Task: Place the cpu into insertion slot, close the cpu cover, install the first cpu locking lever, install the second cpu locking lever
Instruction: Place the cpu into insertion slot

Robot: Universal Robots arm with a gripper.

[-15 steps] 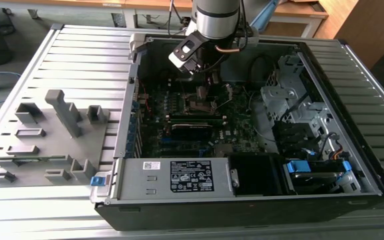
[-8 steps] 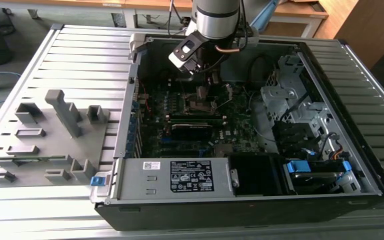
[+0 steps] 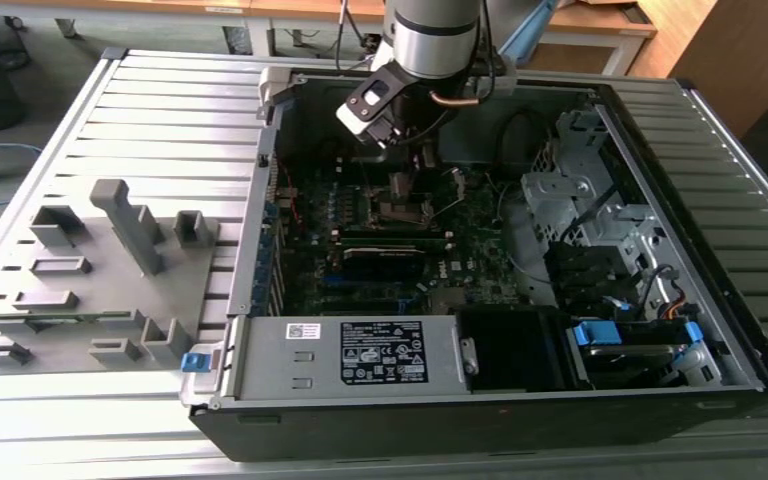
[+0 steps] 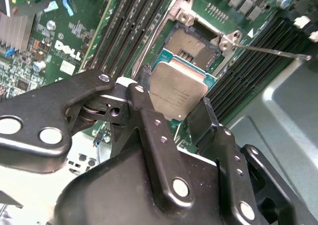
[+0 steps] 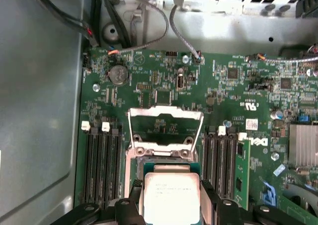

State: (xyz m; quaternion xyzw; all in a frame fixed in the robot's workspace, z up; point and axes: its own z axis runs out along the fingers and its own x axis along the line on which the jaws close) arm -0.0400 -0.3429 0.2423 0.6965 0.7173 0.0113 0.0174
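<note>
Being clamped by the black pincer [image 4: 173, 91], the flat square silver-grey metal cpu [image 4: 181, 83] is held just over the small square black insertion slot [image 4: 191, 43]; the thin silver-grey metal cpu cover [image 5: 165, 112] is raised open.

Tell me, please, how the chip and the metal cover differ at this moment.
The chip is a solid square plate; the cover is an open frame with a window. The chip is gripped in the tool beside the socket; the cover stands swung open on the board. Both are square and silver-grey.
</note>
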